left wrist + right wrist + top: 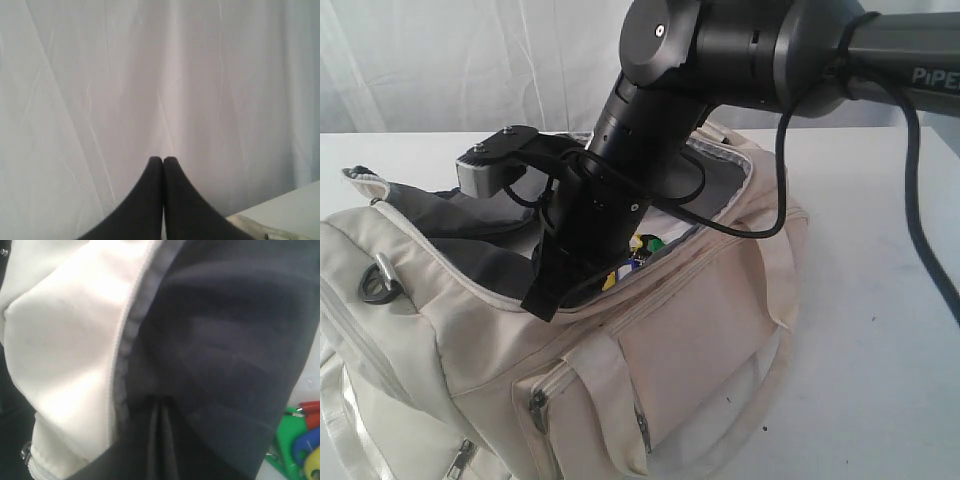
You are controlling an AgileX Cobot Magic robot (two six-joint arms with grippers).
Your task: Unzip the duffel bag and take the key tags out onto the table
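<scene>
The cream duffel bag (700,330) lies on the white table (880,300) with its top zipper open and the grey lining showing. My right arm reaches down over that opening, and its fingertips show in the exterior view. At the bag's near rim, my right gripper (161,402) is shut with nothing between its fingers, its tips against the grey lining (225,340). The key tags (300,440), red, green, blue and yellow, lie beside it, apart from the tips. A few of the key tags (642,248) peek out next to the arm. My left gripper (163,161) is shut and empty, raised, facing a white curtain.
A black D-ring (378,282) hangs at the bag's left end. The zipped side pocket (580,400) and a strap handle (775,290) face the front. The right arm's black cable (920,200) loops over the table. A white curtain (440,60) closes the back.
</scene>
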